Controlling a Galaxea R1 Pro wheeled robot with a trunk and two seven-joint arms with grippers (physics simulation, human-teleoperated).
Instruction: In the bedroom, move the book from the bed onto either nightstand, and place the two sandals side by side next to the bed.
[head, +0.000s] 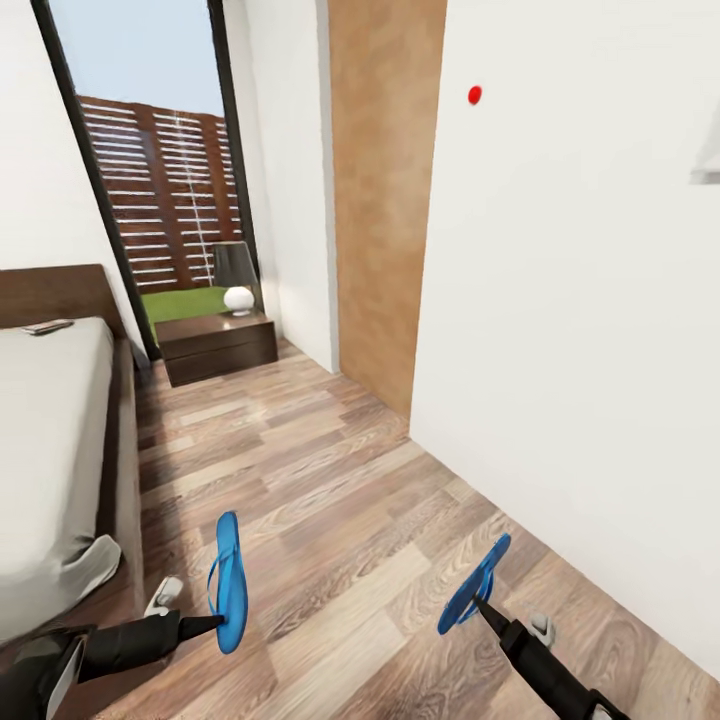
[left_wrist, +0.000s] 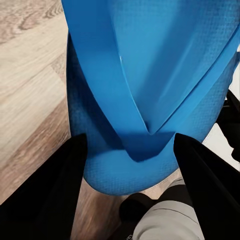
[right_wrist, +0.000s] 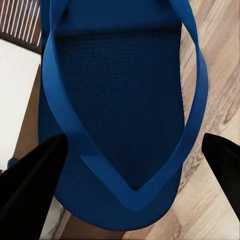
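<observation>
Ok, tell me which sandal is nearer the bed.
The sandal in the left claw: this sandal hangs beside the bed; the other sandal hangs nearer the wall.

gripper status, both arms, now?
Left gripper: shut on the thin bright-blue flip-flop sandal nearest the bed.
Right gripper: shut on the other bright-blue flip-flop, near the white wall.
</observation>
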